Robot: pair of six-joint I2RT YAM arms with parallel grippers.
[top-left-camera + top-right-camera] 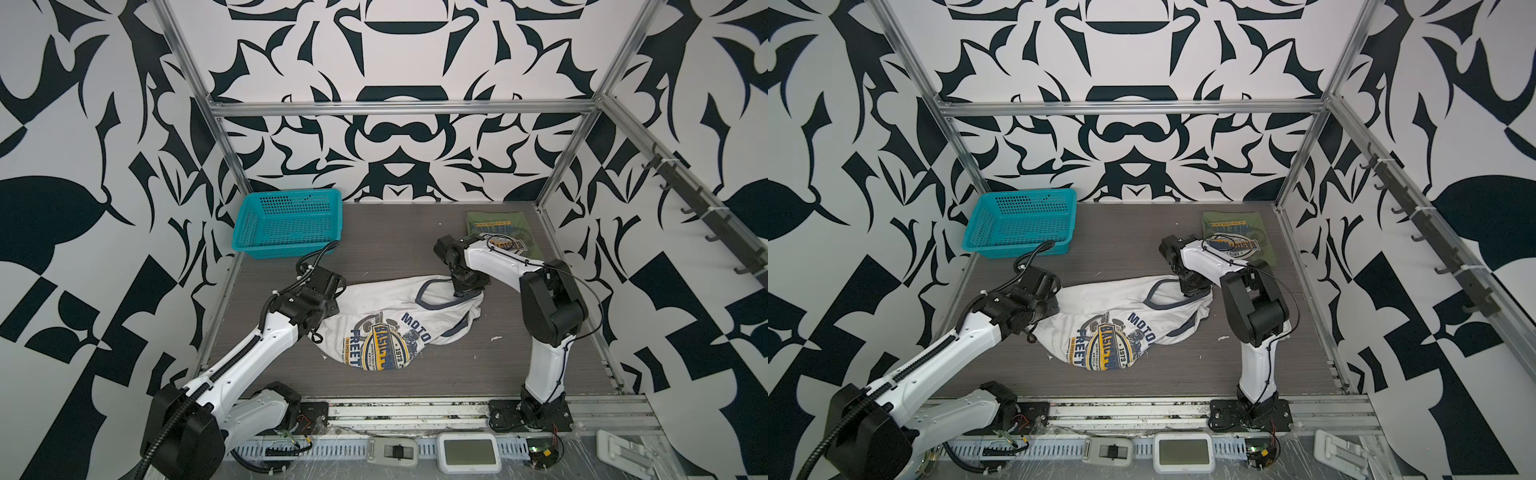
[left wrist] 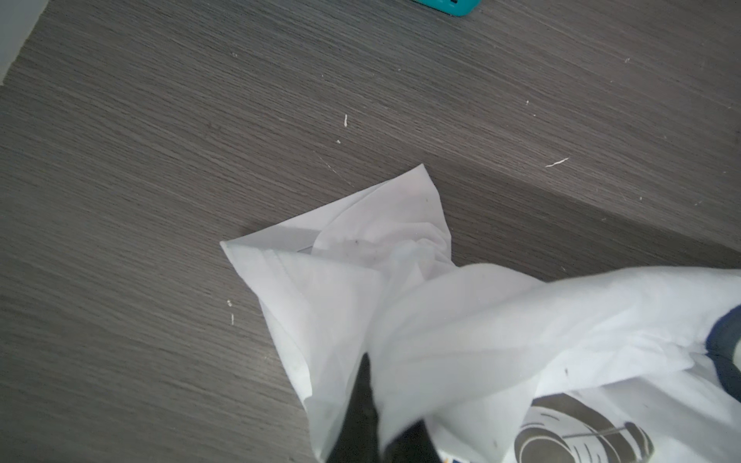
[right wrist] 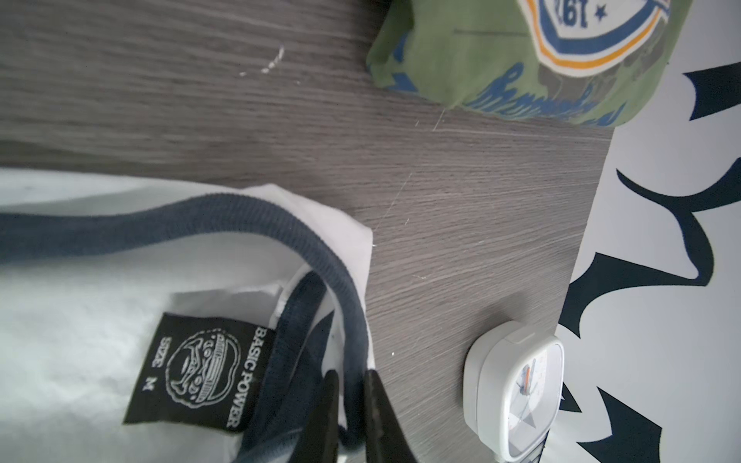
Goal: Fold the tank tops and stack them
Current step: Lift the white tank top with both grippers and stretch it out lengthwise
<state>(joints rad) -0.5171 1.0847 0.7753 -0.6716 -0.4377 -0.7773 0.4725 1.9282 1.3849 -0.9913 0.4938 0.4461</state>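
Upper right of frame, olive tank top [image 1: 484, 224] sits folded; my left gripper [image 2: 367, 385] clamps the crumpled white tank top [image 1: 374, 303], my right gripper is still part open around its trim.

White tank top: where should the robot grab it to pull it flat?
Grip the navy trim from above, at the end toward the green tank top. The white tank top lies crumpled, but the trim there forms a thick ribbed loop; the right tool is still part open around it. The left tool pinches the far hem corner, so pulling apart should stretch it.

Crumpled white tank top [image 1: 1125, 320] centre; folded olive tank top [image 1: 1223, 222] far right.
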